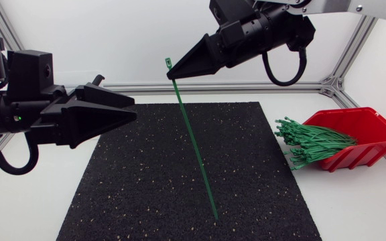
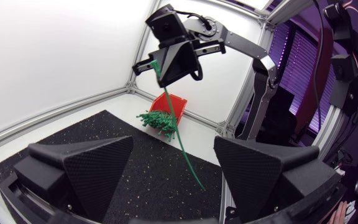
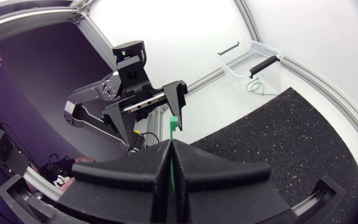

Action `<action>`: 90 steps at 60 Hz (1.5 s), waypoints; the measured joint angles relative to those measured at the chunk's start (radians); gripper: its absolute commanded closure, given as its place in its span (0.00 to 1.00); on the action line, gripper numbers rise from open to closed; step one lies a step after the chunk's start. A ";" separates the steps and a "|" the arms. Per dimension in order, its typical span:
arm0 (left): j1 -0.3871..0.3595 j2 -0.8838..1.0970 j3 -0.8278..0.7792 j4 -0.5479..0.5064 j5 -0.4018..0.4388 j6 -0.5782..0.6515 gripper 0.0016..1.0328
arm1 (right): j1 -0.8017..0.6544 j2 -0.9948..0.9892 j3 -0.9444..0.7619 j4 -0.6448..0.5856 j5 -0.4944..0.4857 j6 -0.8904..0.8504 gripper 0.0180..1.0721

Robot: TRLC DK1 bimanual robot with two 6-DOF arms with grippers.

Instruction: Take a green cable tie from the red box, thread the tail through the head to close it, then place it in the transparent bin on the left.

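1. The right gripper (image 1: 173, 70), raised and angled downward, was pinched on the green cable tie (image 1: 196, 150) just below its head, with the tail hanging aslant beneath its fingertips toward the black mat (image 1: 133, 194)
2. The tie looked light, springy and slick, so it was probably best taken near the head
3. Ahead of it the left gripper (image 2: 173, 149) was held level, fingers spread, apart from the strap

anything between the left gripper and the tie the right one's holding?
Nothing. In the head view only bare black mat shows between the left gripper and the green cable tie hanging from the right gripper.
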 measured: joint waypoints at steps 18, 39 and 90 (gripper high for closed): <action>-0.081 0.051 -0.017 0.217 0.004 -0.143 0.16 | 0.049 0.010 0.000 0.081 0.000 0.066 0.94; -0.103 0.143 -0.016 0.283 -0.042 -0.171 0.27 | 0.053 -0.015 -0.032 0.123 -0.001 0.101 0.94; -0.143 0.192 0.003 0.412 -0.042 -0.306 0.83 | 0.064 -0.027 -0.048 0.164 0.008 0.116 0.94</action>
